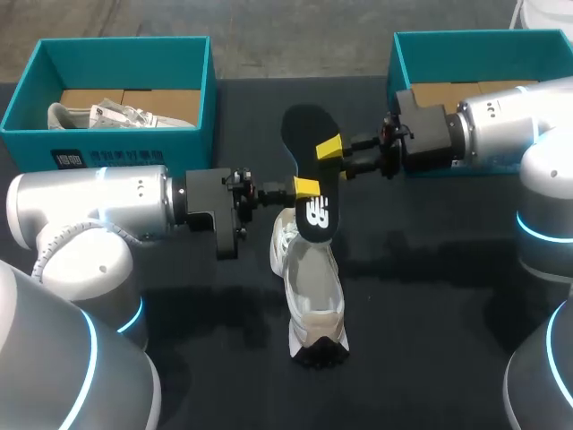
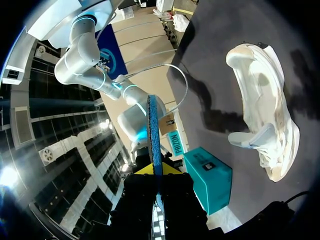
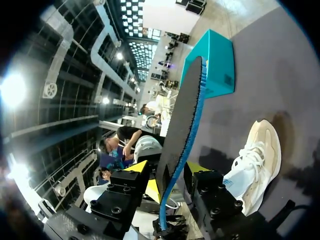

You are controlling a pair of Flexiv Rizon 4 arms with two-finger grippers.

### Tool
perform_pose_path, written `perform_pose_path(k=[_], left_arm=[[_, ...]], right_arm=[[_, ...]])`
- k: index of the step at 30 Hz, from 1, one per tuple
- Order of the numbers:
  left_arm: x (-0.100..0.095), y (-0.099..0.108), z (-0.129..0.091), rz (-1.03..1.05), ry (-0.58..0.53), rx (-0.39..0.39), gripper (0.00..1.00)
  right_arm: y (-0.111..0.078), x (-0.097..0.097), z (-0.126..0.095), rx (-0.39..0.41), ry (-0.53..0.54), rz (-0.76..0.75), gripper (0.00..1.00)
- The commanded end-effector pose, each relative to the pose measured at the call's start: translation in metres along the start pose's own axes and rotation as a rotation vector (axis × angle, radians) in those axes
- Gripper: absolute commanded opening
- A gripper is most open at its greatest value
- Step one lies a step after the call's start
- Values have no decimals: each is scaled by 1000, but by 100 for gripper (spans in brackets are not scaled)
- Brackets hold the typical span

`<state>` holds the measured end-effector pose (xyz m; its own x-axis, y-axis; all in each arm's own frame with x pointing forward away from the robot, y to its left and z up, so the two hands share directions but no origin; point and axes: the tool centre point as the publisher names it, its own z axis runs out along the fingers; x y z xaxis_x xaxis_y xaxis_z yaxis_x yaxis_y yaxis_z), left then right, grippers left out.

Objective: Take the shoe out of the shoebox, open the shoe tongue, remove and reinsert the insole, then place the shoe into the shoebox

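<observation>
A black insole (image 1: 304, 130) with a blue underside hangs in the air over the table's middle, held by my left arm. My left gripper (image 1: 306, 188) is shut on its lower part; in the left wrist view the insole (image 2: 155, 130) shows edge-on, rising from my left gripper (image 2: 156, 170). My right gripper (image 1: 329, 148) is open around it higher up, and in the right wrist view the insole (image 3: 182, 115) stands between the fingers of my right gripper (image 3: 167, 167). The white shoe (image 1: 313, 296) lies on the dark table below the insole, also in the wrist views as shoe (image 2: 265, 100) and shoe (image 3: 255, 160).
A teal shoebox (image 1: 107, 143) at the back left holds another white shoe (image 1: 116, 115). A second teal shoebox (image 1: 421, 45) stands at the back right, behind my right arm. The right-hand box (image 2: 207, 177) and the left-hand box (image 3: 212, 60) appear in the wrist views.
</observation>
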<state>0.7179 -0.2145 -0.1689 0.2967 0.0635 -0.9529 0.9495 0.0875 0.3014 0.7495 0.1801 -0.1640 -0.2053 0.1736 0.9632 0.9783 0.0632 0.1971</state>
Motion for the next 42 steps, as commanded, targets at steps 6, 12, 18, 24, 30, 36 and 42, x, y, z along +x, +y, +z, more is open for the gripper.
perform_pose_path(k=[6, 12, 18, 24, 30, 36, 42], left_arm=[[1, -1, 1, 3, -3, -1, 0], [1, -1, 1, 3, -3, -1, 0], [1, -1, 1, 3, -3, -1, 0], [1, -1, 1, 3, -3, -1, 0], [1, -1, 1, 3, -3, -1, 0], [1, -1, 1, 3, -3, -1, 0], [1, -1, 1, 3, -3, -1, 0]], right_arm=[[-2, 0, 2, 5, 7, 19, 42], [-2, 0, 3, 7, 11, 47, 35], [-2, -2, 3, 7, 27, 74, 26], [-3, -2, 4, 4, 37, 91, 15], [-5, -1, -1, -13, 45, 91, 24], [-6, -2, -3, -15, 48, 98, 22], [-6, -4, -3, -19, 58, 104, 0]])
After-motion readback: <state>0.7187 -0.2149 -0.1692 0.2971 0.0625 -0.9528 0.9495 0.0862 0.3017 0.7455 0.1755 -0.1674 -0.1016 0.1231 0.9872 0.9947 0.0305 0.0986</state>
